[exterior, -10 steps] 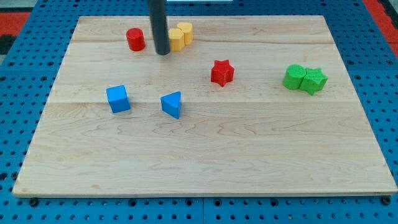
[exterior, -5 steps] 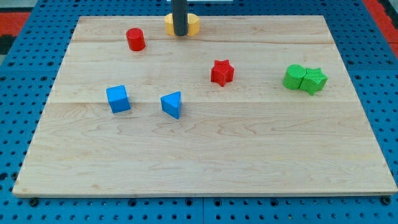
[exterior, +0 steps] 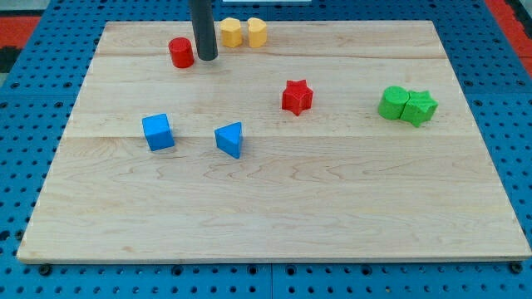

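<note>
My tip (exterior: pixel 206 58) rests on the wooden board (exterior: pixel 274 208) near the view's top left, just right of the red cylinder (exterior: pixel 181 52), close to it but whether they touch I cannot tell. Two yellow blocks stand apart up and right of the tip: one (exterior: pixel 230 32) nearer, the other (exterior: pixel 257 32) farther right. A red star (exterior: pixel 296 96) lies toward the middle. Lower left sit a blue cube (exterior: pixel 158 132) and a blue triangular block (exterior: pixel 229 139).
Two green blocks (exterior: pixel 393 103) (exterior: pixel 420 107) sit pressed together at the view's right. The board lies on a blue pegboard (exterior: pixel 25 166) that surrounds it on all sides.
The tip went up-right into the yellow blocks, pushing them toward the top edge, then swung back left beside the red cylinder. The yellow pair now stands slightly separated.
</note>
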Robot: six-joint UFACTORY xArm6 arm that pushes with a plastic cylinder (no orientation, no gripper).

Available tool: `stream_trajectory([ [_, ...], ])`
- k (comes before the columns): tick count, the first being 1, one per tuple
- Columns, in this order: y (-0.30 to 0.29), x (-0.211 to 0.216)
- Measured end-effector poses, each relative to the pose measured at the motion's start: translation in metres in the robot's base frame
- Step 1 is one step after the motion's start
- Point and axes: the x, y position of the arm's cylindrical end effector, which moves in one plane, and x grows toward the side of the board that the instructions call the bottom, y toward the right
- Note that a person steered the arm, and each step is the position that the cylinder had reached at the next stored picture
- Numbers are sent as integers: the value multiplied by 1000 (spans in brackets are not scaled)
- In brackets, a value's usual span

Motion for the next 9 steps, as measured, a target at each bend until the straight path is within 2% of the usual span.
stream_trajectory([
  [4, 9, 4],
  [5, 49, 21],
  [6, 33, 67],
  [7, -32, 94],
  [8, -110, 102],
  [9, -159, 141],
])
